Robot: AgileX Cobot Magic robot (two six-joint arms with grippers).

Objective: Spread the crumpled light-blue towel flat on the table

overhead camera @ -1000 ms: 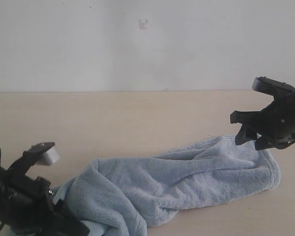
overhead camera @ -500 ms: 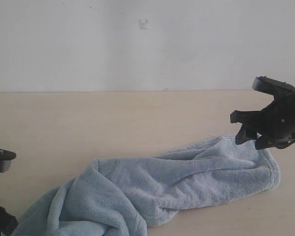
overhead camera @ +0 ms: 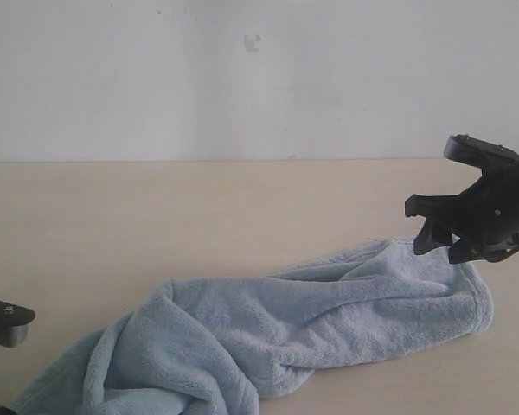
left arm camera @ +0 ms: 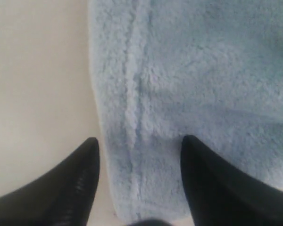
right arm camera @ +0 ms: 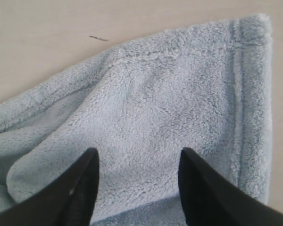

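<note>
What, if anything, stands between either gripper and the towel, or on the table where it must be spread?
Nothing visible does. The left gripper hangs open over a hemmed edge of the towel; the right gripper hangs open above its other end. No other object shows on the table around it.

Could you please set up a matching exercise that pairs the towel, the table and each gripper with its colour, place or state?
Things:
1. towel
2. table
3. left gripper
4. right gripper

Descriptions:
A. open, at the towel's left end
B. pale beige, bare behind the towel
C. light blue, bunched in folds
D. open, above the towel's right end

Pairs: 1-C, 2-B, 3-A, 4-D
</note>
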